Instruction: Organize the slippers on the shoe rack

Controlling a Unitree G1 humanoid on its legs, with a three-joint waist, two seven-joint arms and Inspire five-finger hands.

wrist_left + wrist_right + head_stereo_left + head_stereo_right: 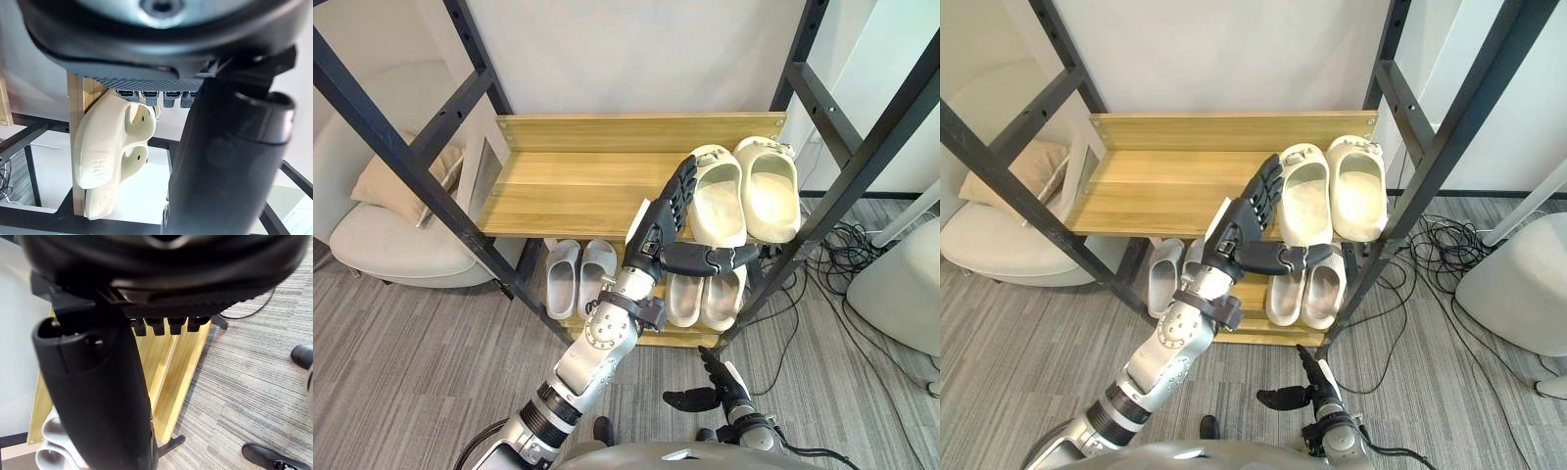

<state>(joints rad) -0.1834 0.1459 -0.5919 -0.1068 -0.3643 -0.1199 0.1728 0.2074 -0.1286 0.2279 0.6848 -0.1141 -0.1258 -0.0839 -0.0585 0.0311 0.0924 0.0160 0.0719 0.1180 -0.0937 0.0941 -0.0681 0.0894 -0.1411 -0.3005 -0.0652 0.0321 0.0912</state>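
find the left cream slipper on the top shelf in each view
left eye view: cream slipper right of centre, beside left robot hand.
right eye view: same, nearer centre.
left wrist view: close, past the fingers.
right wrist view: faces the lower shelf.
shared landmark: wooden top shelf.

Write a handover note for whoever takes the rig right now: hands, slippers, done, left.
Left hand open, fingers straight along the side of the left cream slipper on the upper shelf, thumb across its heel end. Right hand open, idle, low.
Done: its mate sits beside it; grey pair and second cream pair on the lower shelf.
Left: likely square up that slipper, then withdraw.
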